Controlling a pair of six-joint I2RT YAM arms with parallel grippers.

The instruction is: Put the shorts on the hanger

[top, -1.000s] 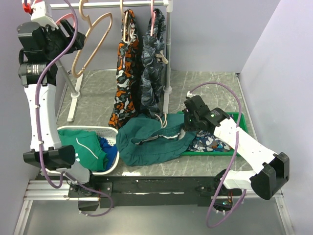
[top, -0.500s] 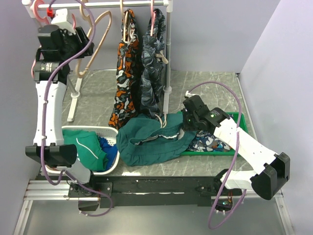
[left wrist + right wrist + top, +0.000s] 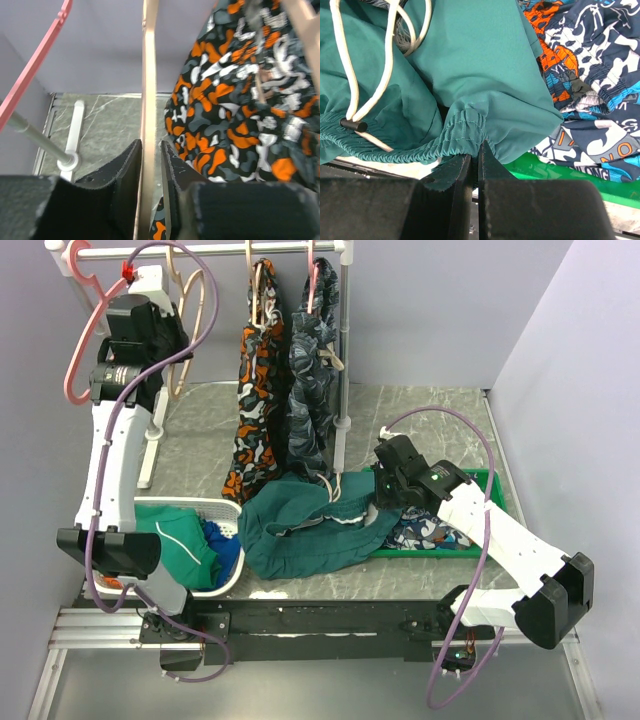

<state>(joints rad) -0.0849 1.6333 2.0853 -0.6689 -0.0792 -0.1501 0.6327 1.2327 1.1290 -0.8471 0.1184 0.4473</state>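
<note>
Jaws of left gripper [image 3: 151,150] still closing around tan hanger [image 3: 150,75], small gap left, not yet gripping. Right gripper [image 3: 475,160] clamped on teal shorts [image 3: 485,65] at the waistband, shorts heaped front-centre on the table between white basket [image 3: 225,510] and green tray [image 3: 490,480]. Best to confirm firm hold, then unhook clear of pink hanger [image 3: 35,65] and orange camo shorts [image 3: 240,100]. Left arm stretched high to rail [image 3: 220,250]; right arm bent low.

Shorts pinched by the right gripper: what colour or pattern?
Plain dark teal-green shorts, no pattern; clearest in the right wrist view.
</note>
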